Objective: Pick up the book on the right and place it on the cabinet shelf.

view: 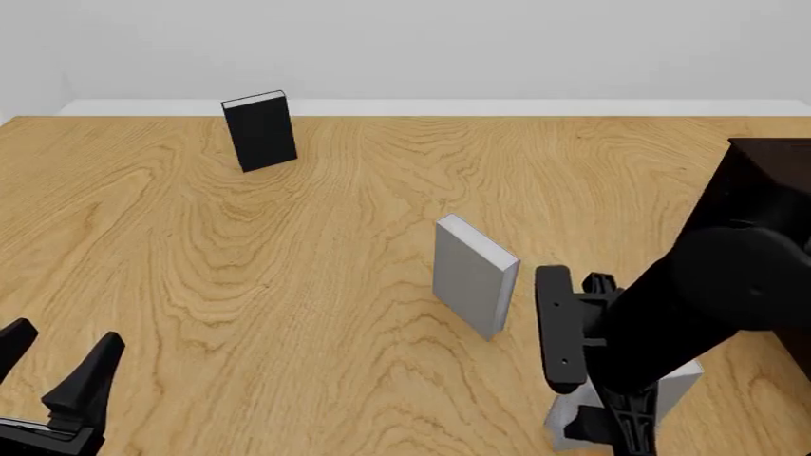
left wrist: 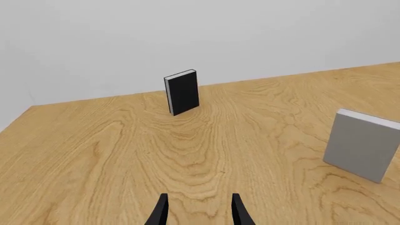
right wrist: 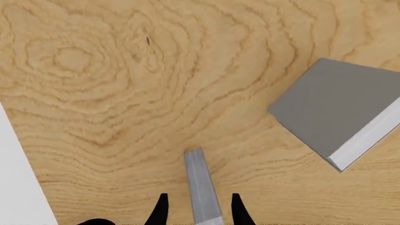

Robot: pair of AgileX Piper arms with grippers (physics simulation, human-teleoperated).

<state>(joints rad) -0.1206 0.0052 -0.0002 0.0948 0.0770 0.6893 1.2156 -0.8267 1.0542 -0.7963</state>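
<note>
Near the desk's [view: 355,285] near-right corner, our right pincer [right wrist: 196,208] points straight down over the book [right wrist: 201,187], the grey hardcover standing on edge there. Its fingers [right wrist: 161,211] are spread and sit on either side of the book's top edge, with a gap on each side, so they straddle it without pinching. From the front view our right arm [view: 709,294] hides most of that book; only a pale corner [view: 678,385] shows beneath it.

Just beyond, toward the desk's middle, the other grey book [view: 476,275] stands upright, apart from the first. At the far-left part of the desk the black book [view: 260,130] stands upright too, well apart from both.

Along the right edge we see a dark corner of the cabinet [view: 773,176]; its shelf is not visible to us.

Our left pincer [view: 57,370] hangs above the near-left corner, fingers spread, holding nothing.
</note>
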